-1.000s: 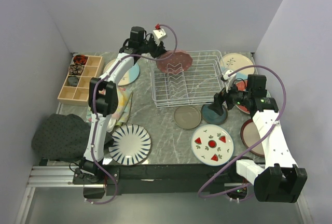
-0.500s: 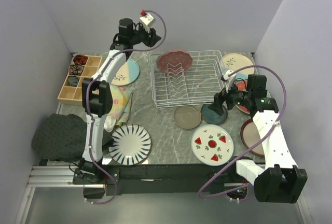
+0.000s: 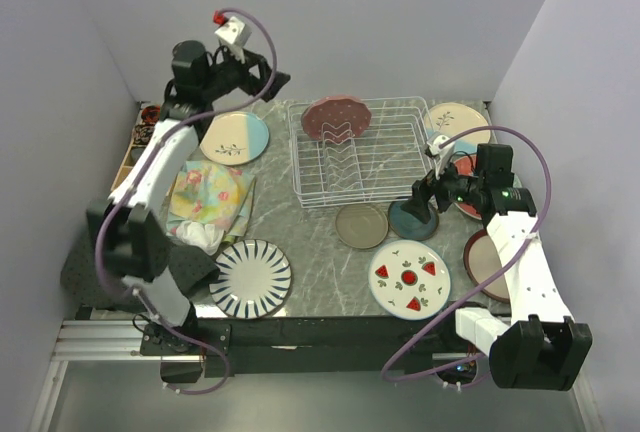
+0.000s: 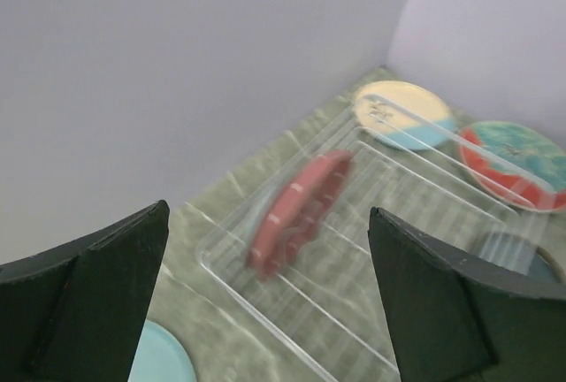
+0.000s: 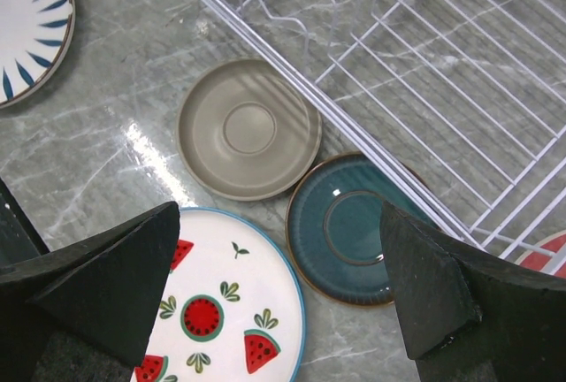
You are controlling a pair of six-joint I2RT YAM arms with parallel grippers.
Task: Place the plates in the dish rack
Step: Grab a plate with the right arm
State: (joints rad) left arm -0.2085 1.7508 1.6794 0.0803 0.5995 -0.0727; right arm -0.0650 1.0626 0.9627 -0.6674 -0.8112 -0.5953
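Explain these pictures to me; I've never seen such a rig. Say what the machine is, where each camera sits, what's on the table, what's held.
Two robot arms are bolted at the table's near edge, each ending in a two-finger gripper. The wide picture comes from a fixed camera above and behind them. The other two come from wrist cameras, so the dark shapes at their sides are fingers. On the table: a white wire dish rack with one pink plate standing on edge in it, and lying flat a navy striped plate, a watermelon plate, a taupe plate and a dark teal plate, among others. A floral cloth lies left. The left gripper and the right gripper, near the dark teal plate, are both open and empty.
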